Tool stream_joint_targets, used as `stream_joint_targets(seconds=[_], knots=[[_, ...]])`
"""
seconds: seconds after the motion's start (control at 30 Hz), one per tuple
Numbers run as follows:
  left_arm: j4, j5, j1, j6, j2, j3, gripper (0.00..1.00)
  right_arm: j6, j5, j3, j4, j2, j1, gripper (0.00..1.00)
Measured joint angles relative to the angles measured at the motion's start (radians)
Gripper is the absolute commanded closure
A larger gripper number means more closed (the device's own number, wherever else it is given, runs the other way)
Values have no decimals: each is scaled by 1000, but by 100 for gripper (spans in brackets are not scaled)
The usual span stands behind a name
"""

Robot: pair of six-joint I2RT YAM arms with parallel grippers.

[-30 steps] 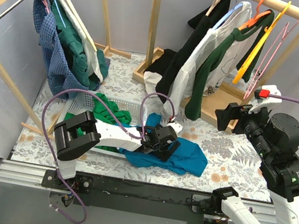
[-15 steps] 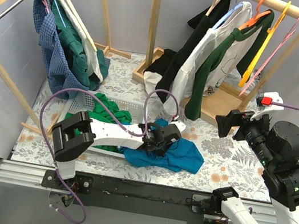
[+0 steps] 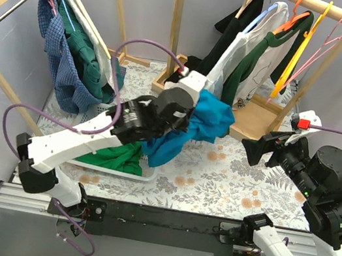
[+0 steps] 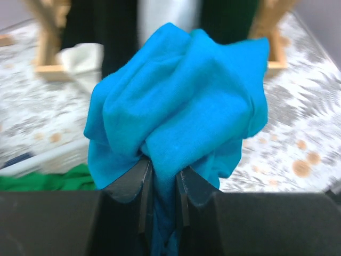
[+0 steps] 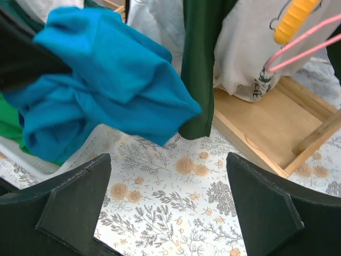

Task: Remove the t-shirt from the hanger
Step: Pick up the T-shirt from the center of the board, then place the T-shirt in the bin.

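The left arm stretches from its base at 7 o'clock up toward the centre. The left gripper (image 4: pixel 162 186) is clamped narrowly on a fold of the turquoise t-shirt (image 3: pixel 192 126), which hangs bunched above the floral table (image 3: pixel 235 179). At 4 o'clock the right arm stands elbow-up, and the right gripper (image 5: pixel 168 176) is spread wide and empty, facing 9 o'clock.
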Motion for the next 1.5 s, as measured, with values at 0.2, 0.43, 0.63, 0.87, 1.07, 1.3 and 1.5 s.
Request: stream_joint_targets(seconds=[0.2,0.43,0.63,0.87,1.07,1.3,1.5], knots=[[-93,-116,80,-3,-127,-27,100,-38,-52,32,11,2,0,4],[-148,-214,80,-31,-333,-84,100,-52,-87,36,18,18,0,4],[-195,-224,81,-115,-445,-271,100,-53,-115,37,37,22,0,5],[-195,-174,92,-154,-418,-490,100,-53,-127,38,39,22,0,5],[-98,-79,210,-141,-397,-573,100,-53,-127,45,43,21,0,6],[63,23,330,-117,-288,-625,100,-52,-129,51,49,21,0,6],[206,96,353,-113,-226,-678,100,-53,-129,58,49,21,0,2]])
